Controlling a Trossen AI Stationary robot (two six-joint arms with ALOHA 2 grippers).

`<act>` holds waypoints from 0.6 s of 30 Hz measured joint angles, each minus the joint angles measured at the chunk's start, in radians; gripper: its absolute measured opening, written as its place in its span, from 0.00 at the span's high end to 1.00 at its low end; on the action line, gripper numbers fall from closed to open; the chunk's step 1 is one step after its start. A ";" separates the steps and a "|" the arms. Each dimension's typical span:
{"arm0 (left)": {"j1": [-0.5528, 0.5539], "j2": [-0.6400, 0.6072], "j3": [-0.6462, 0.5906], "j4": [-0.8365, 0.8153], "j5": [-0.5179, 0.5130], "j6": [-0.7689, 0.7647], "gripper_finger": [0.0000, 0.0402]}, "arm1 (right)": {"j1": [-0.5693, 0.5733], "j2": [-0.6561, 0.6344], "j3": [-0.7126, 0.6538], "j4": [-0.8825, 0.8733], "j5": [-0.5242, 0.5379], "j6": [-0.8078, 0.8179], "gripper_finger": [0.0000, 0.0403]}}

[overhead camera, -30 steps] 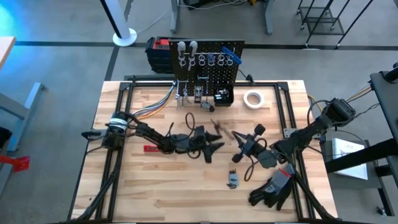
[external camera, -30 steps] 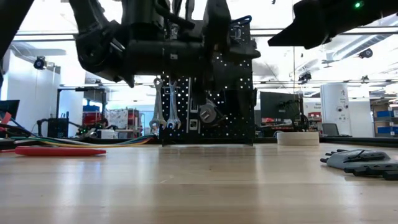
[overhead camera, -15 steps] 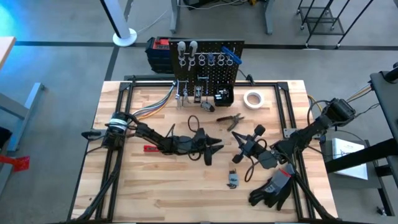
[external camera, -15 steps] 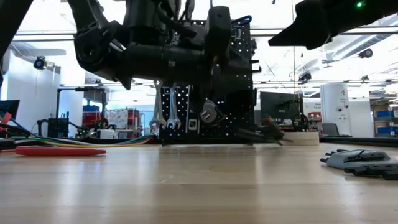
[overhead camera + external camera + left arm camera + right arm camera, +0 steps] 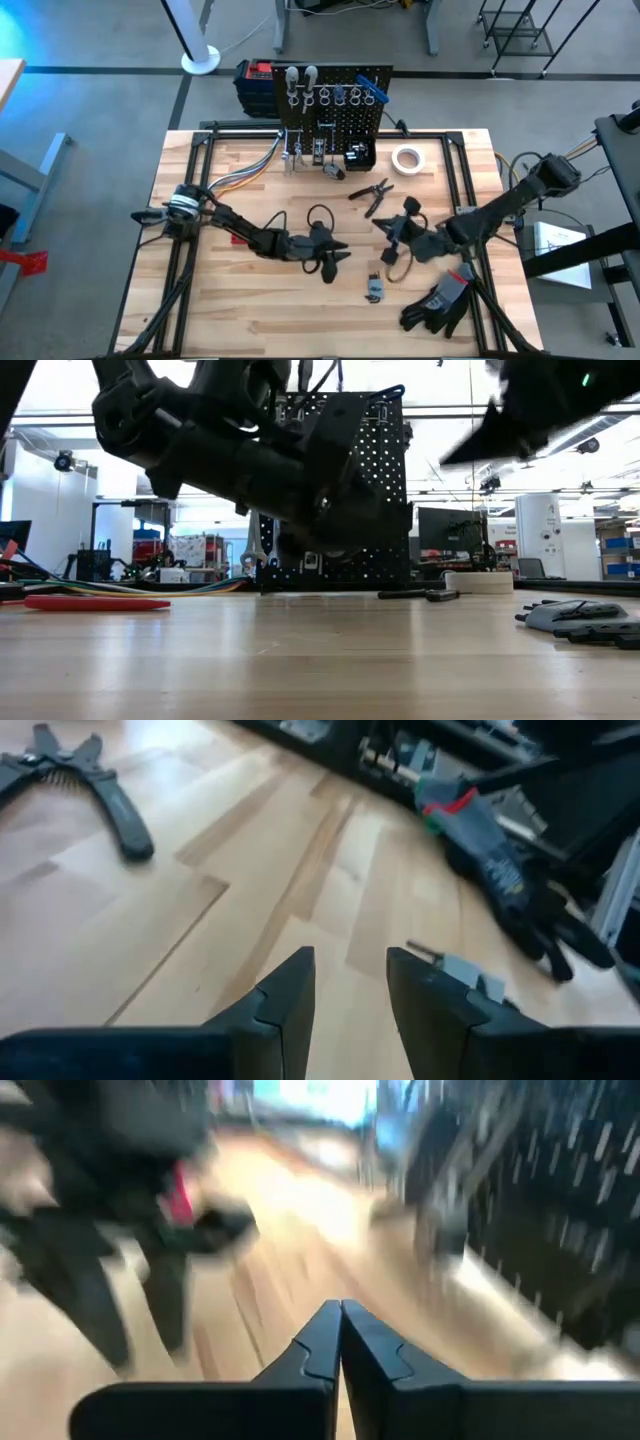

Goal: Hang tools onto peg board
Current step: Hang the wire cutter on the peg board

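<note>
My left gripper [image 5: 338,262] [image 5: 350,982] hovers open over bare wood at the table's middle, nothing between its fingers. Black pliers [image 5: 372,192] [image 5: 90,780] lie flat on the table between it and the peg board [image 5: 335,100]. The board stands upright at the far edge with several tools hanging along its top and lower row. A small grey tool [image 5: 374,290] [image 5: 465,972] lies just beyond the left fingertips. A red-handled tool [image 5: 95,602] lies under the left arm. My right gripper [image 5: 382,238] [image 5: 340,1325] is shut and empty, right of the left one.
Black gloves [image 5: 440,300] lie at the near right. A white tape roll [image 5: 405,158] sits right of the peg board's foot. A red-and-black box [image 5: 255,80] stands behind the board's left side. Coloured cables [image 5: 250,170] run along the far left.
The black pliers have dropped from beside the grippers to the table, toward the peg board, and now lie still. My left gripper has moved toward the near edge and tipped further down. My right gripper has turned at the wrist, staying shut.
</note>
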 joint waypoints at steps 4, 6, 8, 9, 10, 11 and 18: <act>-0.006 -0.037 -0.011 -0.082 -0.036 0.008 0.71 | -0.100 0.005 -0.021 -0.173 -0.125 0.160 0.93; -0.012 -0.066 -0.037 -0.094 -0.081 0.019 0.71 | -0.132 0.023 -0.037 -0.169 -0.155 0.190 0.88; -0.018 -0.099 -0.078 -0.084 -0.110 0.023 0.71 | -0.152 0.046 -0.045 -0.168 -0.159 0.202 0.83; -0.024 -0.121 -0.107 -0.084 -0.127 0.019 0.71 | -0.162 0.062 -0.045 -0.164 -0.159 0.203 0.80; -0.030 -0.139 -0.135 -0.075 -0.145 0.007 0.71 | -0.174 0.078 -0.045 -0.159 -0.159 0.203 0.77; -0.041 -0.155 -0.163 -0.052 -0.165 -0.007 0.71 | -0.187 0.093 -0.046 -0.159 -0.159 0.203 0.75; -0.134 -0.201 -0.345 0.138 -0.359 -0.087 0.71 | -0.266 0.251 -0.049 -0.064 -0.212 0.204 0.64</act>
